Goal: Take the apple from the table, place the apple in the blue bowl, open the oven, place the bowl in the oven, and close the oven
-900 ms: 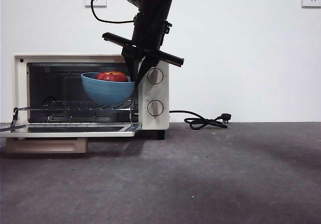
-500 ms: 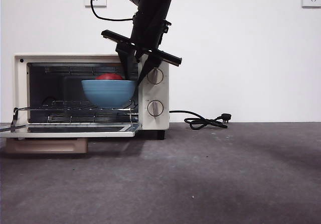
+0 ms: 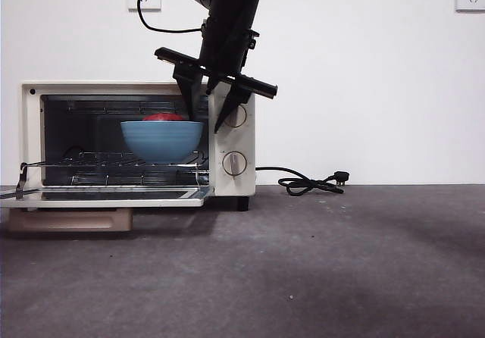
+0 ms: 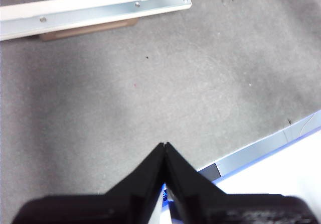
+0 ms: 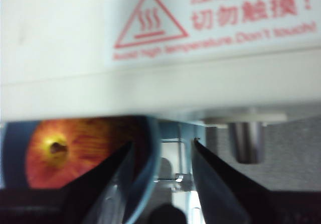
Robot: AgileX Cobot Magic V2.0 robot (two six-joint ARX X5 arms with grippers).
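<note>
Right gripper (image 3: 208, 122) has its fingers spread either side of the blue bowl's (image 3: 161, 140) rim, apple (image 5: 62, 151) inside, oven (image 3: 227, 137) open. Left gripper's (image 4: 165, 146) fingers are pressed together over the worktop (image 4: 165, 83).

Front view is evenly lit and pretty sharp, the white wall behind the oven (image 3: 136, 141) almost blown out. Inside the oven it's dark, so the blue bowl (image 3: 161, 139) really pops against it. Soft shadow sits under the dropped door, and the bench (image 3: 318, 262) in front of the oven looks patchy, with no hard-edged shadows. Right wrist view is the mushy one: the oven's warning label is blurry, the apple (image 5: 75, 151) soft, and the jaws are just black silhouettes. Left wrist view is fairly crisp, with a brighter patch on the bench below the oven door.
</note>
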